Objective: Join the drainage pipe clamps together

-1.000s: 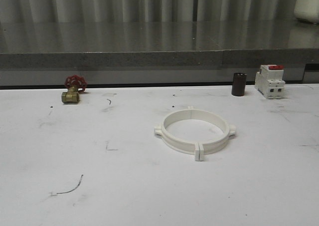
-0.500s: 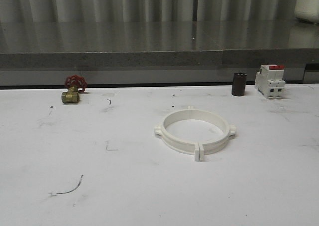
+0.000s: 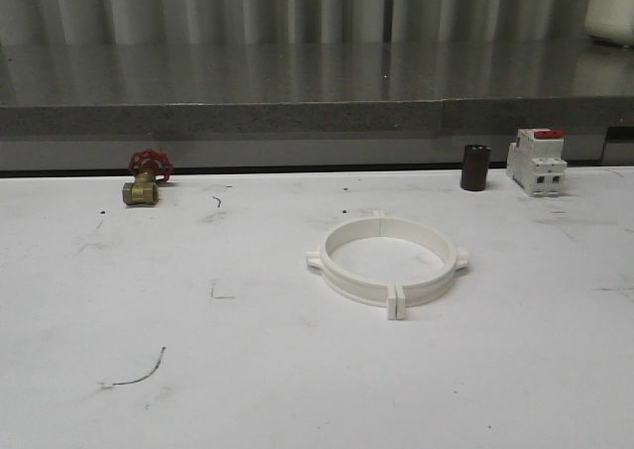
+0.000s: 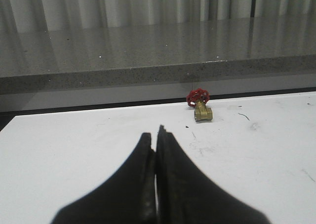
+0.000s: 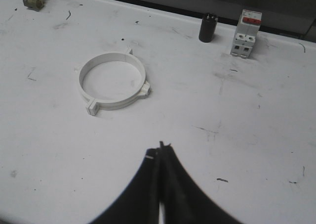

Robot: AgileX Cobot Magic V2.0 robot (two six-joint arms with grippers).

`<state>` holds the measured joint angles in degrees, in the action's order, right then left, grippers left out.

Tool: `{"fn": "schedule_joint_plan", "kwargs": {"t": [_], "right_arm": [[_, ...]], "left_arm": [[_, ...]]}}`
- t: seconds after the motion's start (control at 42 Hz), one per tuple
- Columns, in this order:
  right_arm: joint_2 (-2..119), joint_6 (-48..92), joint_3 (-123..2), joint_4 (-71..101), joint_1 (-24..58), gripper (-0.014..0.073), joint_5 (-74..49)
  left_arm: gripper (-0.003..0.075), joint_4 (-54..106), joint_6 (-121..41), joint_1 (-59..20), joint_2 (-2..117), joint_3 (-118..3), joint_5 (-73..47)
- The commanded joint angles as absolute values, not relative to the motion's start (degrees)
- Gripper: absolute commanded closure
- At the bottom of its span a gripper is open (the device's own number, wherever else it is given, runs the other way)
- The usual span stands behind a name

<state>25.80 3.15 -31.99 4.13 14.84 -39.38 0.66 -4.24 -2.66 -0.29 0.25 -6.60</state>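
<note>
Right wrist view: drainage pipe clamps [image 5: 112,81] ahead of my right tool [image 5: 161,157], which is closed, empty; light, stiff plastic, pinch the band wall.

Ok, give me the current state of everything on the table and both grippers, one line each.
drainage pipe clamps: two halves joined into a closed ring, lying flat on the table
left gripper: shut, empty, off the table
right gripper: shut, empty, apart from the ring
brass valve: lying at the back left, untouched
dark cylinder: standing upright
white switch: upright at the back right
</note>
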Motion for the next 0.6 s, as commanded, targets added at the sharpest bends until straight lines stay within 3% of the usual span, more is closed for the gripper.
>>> {"fn": "schedule_joint_plan", "kwargs": {"t": [0.0, 0.571], "right_arm": [[25.9, 3.6, -33.4, 3.8, 14.6, 0.0713, -35.7], [25.1, 3.6, -33.0, 3.8, 14.6, 0.0713, -35.5]], "left_arm": [[0.0741, 1.2, -4.2, -2.5, -0.9, 1.6, -1.5], [0.0741, 1.2, -4.2, -2.5, -0.9, 1.6, -1.5]]}}
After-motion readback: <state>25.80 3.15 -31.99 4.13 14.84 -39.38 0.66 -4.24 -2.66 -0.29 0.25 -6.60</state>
